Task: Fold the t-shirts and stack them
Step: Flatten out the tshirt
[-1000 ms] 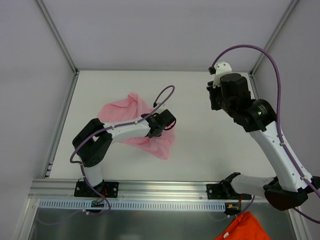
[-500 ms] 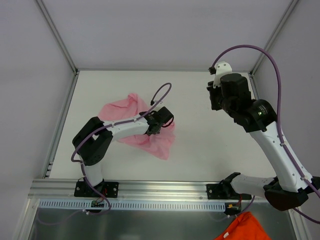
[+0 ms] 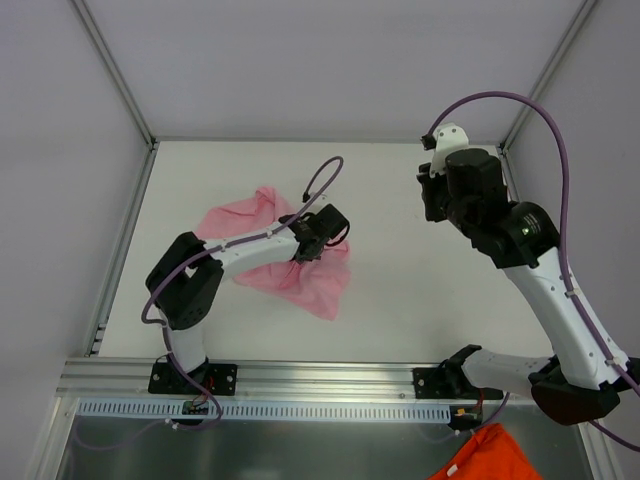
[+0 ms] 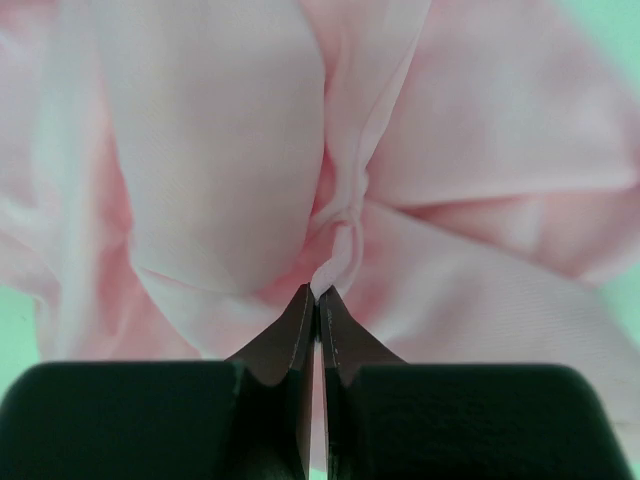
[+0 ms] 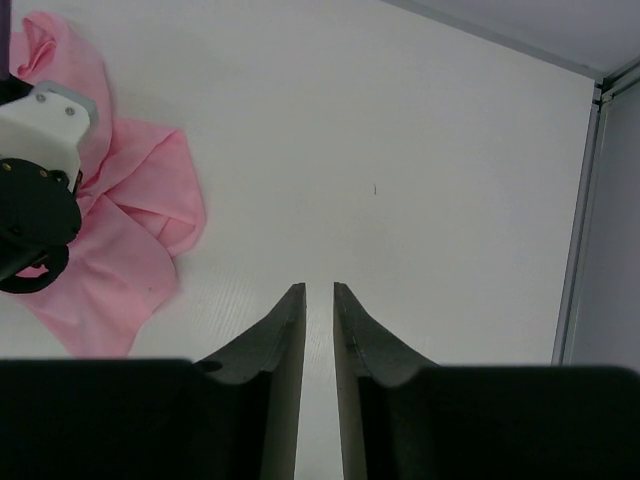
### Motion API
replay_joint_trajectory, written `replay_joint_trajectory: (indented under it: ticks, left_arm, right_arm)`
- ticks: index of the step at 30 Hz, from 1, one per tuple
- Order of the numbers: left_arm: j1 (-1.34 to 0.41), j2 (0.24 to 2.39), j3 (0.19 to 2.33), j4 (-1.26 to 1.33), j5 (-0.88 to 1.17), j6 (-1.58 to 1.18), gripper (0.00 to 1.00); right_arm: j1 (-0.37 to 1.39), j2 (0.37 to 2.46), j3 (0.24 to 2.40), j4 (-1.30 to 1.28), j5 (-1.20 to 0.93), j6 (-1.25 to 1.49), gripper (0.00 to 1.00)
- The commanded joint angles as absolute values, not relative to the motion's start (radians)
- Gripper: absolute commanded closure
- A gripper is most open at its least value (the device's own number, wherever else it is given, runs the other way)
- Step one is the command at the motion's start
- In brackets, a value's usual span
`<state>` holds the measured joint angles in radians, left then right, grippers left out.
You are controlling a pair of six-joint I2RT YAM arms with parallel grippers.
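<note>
Shirt: one was seen, pink and plain, lying crumpled on the left half of the white tabletop. Two arms were counted, each with one gripper and one purple cable. One piece of orange cloth was seen at the near right corner, off the tabletop and below the right arm's base; whether it was a garment could not be told.

The left gripper was lowered onto the right-hand part of the shirt. Its fingers were pressed together on a thin pinched ridge of the fabric, and folds were seen fanning away from that pinch on both sides. In the top view most of the shirt was spread to the left of and nearer than the left gripper, with part of it hidden under the arm.

The right gripper was held over the far right of the tabletop, well apart from the shirt. Its fingers were parted by a narrow gap and nothing was gripped between them. From its wrist view the shirt was seen at the far left, partly covered by the left arm.
</note>
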<state>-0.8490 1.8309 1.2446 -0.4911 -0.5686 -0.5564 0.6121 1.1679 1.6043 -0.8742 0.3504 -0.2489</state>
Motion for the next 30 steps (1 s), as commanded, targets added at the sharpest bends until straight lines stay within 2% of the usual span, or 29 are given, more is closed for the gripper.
replay_joint_trajectory:
  ticks: [1,8,21,26,30]
  left_arm:
    - [-0.842,1.691,1.416,-0.532,-0.649,-0.509,1.00]
    - [-0.833,1.643,1.718,-0.641,-0.784,-0.421,1.00]
    - [-0.824,1.513,1.827,-0.609,-0.908,-0.304,1.00]
    - [-0.818,1.537,1.882,-0.572,-0.937,-0.227,1.00]
    - [-0.807,1.543,1.931,-0.502,-0.950,-0.135,1.00]
  right_arm:
    - [0.607,1.149,1.589,-0.864,0.344,-0.253,0.79]
    - [0.607,1.143,1.526,-0.853,0.308,-0.230,0.80]
    - [0.607,1.127,1.473,-0.864,0.272,-0.215,0.79]
    - [0.607,1.132,1.436,-0.856,0.106,-0.152,0.75]
    - [0.609,1.112,1.359,-0.827,0.054,-0.107,0.71]
